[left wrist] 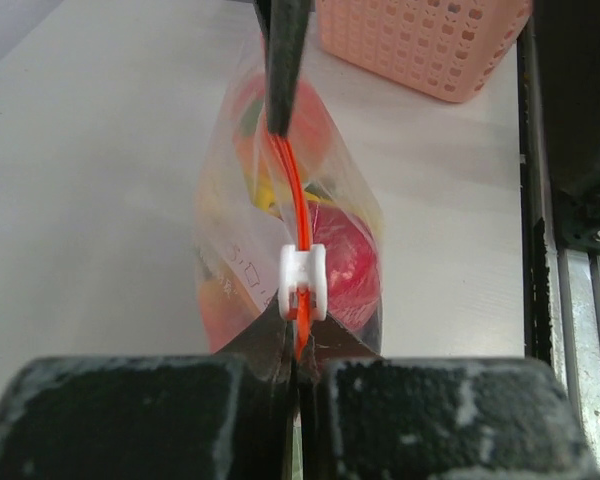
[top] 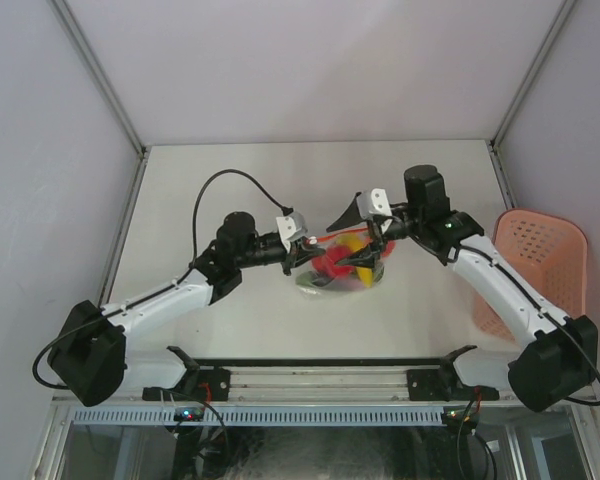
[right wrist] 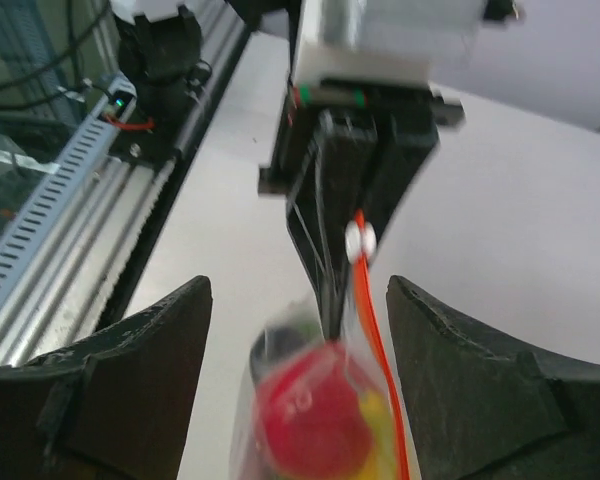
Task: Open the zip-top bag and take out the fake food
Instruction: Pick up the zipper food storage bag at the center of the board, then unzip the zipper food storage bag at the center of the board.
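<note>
Red strip [left wrist: 298, 190] of the bag [left wrist: 225, 250], lying mid-way on the table [top: 210, 170], was clamped in my closed left gripper [left wrist: 298, 345]. The right gripper [right wrist: 298, 320] gaped empty around the bag. I judged it should take the slider [left wrist: 303, 282] and pull slowly.

The place is a robotics lab test cell; a left arm [top: 160, 298] and a right arm [top: 500, 285] are bolted to a metal rail [top: 320, 378] at the edge of a pale table [top: 380, 320]. Plain white panels [top: 40, 150] set in aluminium posts [top: 100, 85] enclose it; a black cable [top: 225, 172] loops exposed.
</note>
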Robot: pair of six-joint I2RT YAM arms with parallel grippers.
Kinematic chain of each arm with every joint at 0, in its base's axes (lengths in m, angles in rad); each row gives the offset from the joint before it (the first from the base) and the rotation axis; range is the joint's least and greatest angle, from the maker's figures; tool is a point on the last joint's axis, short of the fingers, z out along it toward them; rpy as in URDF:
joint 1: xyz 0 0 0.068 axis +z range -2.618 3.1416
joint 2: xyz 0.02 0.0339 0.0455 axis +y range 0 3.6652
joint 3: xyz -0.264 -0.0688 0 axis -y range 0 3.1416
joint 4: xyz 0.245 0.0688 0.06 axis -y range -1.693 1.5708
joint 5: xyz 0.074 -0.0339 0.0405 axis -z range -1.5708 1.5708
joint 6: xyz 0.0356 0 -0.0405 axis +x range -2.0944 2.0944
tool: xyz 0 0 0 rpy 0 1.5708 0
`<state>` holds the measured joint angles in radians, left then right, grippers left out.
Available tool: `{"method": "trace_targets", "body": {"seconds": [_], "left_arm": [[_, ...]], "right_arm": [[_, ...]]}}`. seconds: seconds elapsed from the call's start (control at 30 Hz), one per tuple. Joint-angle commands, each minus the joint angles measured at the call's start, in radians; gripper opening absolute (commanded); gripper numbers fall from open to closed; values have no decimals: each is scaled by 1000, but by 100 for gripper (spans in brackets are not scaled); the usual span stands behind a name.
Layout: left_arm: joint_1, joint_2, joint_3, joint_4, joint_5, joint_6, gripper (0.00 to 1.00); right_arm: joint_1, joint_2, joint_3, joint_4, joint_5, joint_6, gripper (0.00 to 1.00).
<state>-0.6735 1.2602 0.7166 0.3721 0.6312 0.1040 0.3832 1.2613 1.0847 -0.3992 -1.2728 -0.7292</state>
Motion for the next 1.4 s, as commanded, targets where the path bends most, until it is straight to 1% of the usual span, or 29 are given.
{"method": "trace_targets", "body": {"seconds": [0.0,0.07,0.2,0.3,0.37,0.6,0.7,0.9,1.13,1.3,1.37], "left_arm": [[-22,-28,94,-55,-5,39,0],[-26,-22,102,-67,-3,39,0],[-32,-19,104,-71,1,37,0],[-35,-20,103,-82,0,41,0],[-38,-22,105,-92,-2,49,0],[-41,-28,110,-111,-10,61,0],[-40,-35,110,-116,-20,66,0],[-40,-38,118,-140,-34,76,0],[-40,-35,122,-147,-42,79,0],[-39,-39,122,-151,-50,83,0],[-38,-43,122,-155,-57,88,0]], "right_arm": [[69,-5,4,209,61,270,71],[86,13,5,245,99,318,71],[131,55,4,291,163,353,72],[145,79,4,320,189,379,69],[147,83,4,322,191,388,66],[155,87,4,313,185,379,40],[153,81,4,288,187,351,32],[149,80,4,265,185,327,29],[149,78,4,252,183,313,23],[149,77,4,246,178,305,8],[146,71,4,244,174,301,4]]}}
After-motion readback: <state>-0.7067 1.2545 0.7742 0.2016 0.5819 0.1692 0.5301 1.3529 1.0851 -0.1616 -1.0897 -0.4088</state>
